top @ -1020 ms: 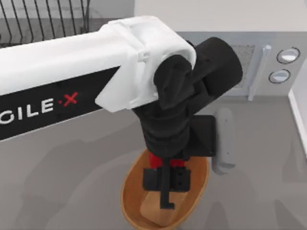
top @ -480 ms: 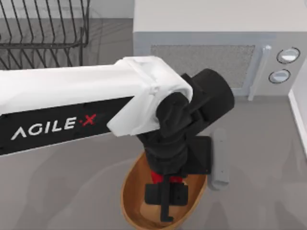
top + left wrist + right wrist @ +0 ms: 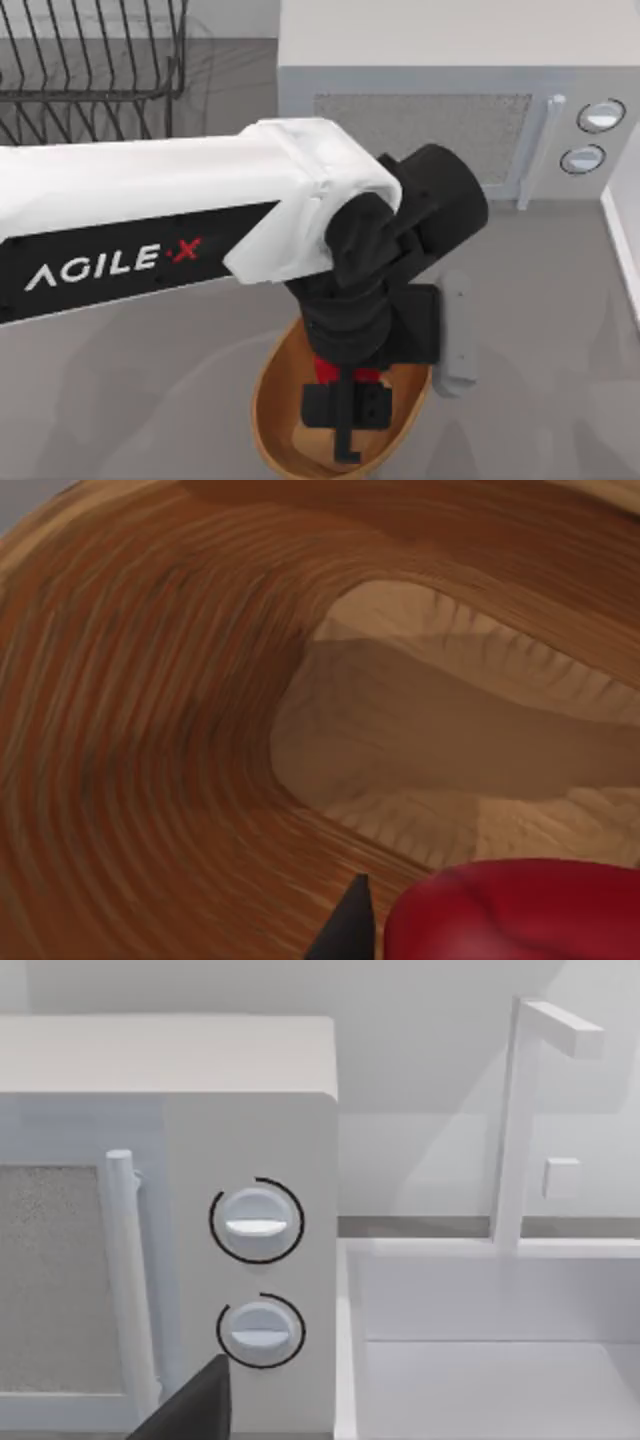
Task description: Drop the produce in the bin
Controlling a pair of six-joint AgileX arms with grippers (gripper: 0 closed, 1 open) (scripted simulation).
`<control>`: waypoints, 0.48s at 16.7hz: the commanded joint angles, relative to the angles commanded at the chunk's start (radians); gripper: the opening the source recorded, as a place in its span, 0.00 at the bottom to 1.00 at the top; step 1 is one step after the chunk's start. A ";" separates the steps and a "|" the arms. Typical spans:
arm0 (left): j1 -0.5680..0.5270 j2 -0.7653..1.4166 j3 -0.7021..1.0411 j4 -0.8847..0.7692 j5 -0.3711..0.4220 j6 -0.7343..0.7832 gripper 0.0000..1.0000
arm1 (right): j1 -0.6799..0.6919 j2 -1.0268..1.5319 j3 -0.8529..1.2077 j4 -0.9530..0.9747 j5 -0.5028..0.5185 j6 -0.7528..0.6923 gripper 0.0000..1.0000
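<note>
Top view: left arm reaches in from the left edge w/ its left gripper [image 3: 346, 425] pointed down inside the bin [image 3: 275, 400], which sits on the grey bench [image 3: 150, 380] near the bottom edge, centre. Produce [image 3: 330, 372] shows as a bit of glossy red between the black wrist and the finger block, above the bin's lighter floor, pinched in the jaws. Whether it touches the bin floor can't be told.

Left wrist view: close on the bin's ribbed brown wall [image 3: 150, 730] and pale flat bottom [image 3: 450, 740]; red produce [image 3: 510, 910] sits just beside a black fingertip [image 3: 350, 930], over the bin interior.

Behind the arm: white microwave [image 3: 420, 60] w/ two dials, black wire rack [image 3: 90, 60] at upper left.

Right wrist view: microwave dials [image 3: 256, 1220], door handle [image 3: 125, 1280], a white sink basin [image 3: 480, 1360] beside it. A dark finger tip [image 3: 195, 1405] of the right gripper shows; can't tell if its jaws are spread or closed.
</note>
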 joint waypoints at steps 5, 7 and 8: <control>0.000 0.000 0.000 0.000 0.000 0.000 0.90 | 0.000 0.000 0.000 0.000 0.000 0.000 1.00; 0.000 0.000 0.000 0.000 0.000 0.000 1.00 | 0.000 0.000 0.000 0.000 0.000 0.000 1.00; 0.000 0.000 0.000 0.000 0.000 0.000 1.00 | 0.000 0.000 0.000 0.000 0.000 0.000 1.00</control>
